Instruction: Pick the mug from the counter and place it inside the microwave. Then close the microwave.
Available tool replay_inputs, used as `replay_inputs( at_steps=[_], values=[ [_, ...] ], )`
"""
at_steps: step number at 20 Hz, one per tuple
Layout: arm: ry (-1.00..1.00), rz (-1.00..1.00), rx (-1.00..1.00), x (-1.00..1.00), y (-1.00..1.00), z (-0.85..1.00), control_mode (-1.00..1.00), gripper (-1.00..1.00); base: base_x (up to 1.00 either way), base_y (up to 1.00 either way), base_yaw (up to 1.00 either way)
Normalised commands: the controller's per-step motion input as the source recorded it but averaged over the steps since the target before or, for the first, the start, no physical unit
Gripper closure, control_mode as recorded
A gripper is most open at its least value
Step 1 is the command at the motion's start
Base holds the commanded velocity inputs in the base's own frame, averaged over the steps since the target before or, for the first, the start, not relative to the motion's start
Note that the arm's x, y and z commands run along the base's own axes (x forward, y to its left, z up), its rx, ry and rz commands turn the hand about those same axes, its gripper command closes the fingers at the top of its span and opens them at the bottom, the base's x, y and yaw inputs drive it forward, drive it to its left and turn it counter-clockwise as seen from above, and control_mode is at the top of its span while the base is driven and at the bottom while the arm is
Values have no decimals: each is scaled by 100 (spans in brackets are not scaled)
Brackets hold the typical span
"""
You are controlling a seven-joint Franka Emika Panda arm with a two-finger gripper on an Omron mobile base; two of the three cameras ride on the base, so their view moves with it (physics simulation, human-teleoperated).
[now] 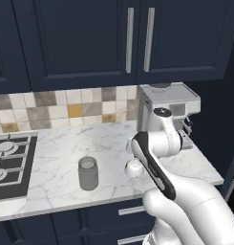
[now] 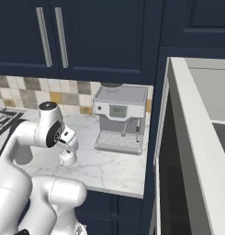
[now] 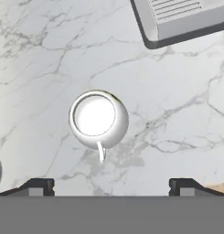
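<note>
item: mug (image 3: 98, 119), small, white, rounded, upright on the worktop (image 1: 56, 158), mouth up, slim handle pointing toward the gripper's side in the hand view; it stood toward the right part of the slab, short of the front edge, near the coffee machine (image 2: 119, 120) at the back right corner and well apart from the grey jar (image 1: 88, 173) nearer the front edge. item: gripper (image 3: 111, 185), fingers spread wide, nothing between them, poised above the mug and not touching it. item: microwave (image 2: 196, 151), off the worktop's right end, door standing open. step in hand, judged: the reach for the mug. advice for doing it well: bring the open fingers over the bowl's centre, turn so the pads straddle the round body clear of the handle, descend straight, and pinch only once both pads were level with the widest part.
</note>
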Motion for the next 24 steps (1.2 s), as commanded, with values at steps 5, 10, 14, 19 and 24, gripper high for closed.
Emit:
replay_inputs(
  at_steps=[5,10,14,19,24],
  values=[
    [9,-11,0,0,3,-15,-100,-100,0,0,0],
    [6,-11,0,0,0,-18,-100,-100,0,0,0],
    [0,-8,0,1,0,-17,-100,-100,0,0,0],
    [0,-4,0,2,2,-16,-100,-100,0,0,0],
    [1,0,0,9,7,-19,-100,-100,0,0,0]
  ],
)
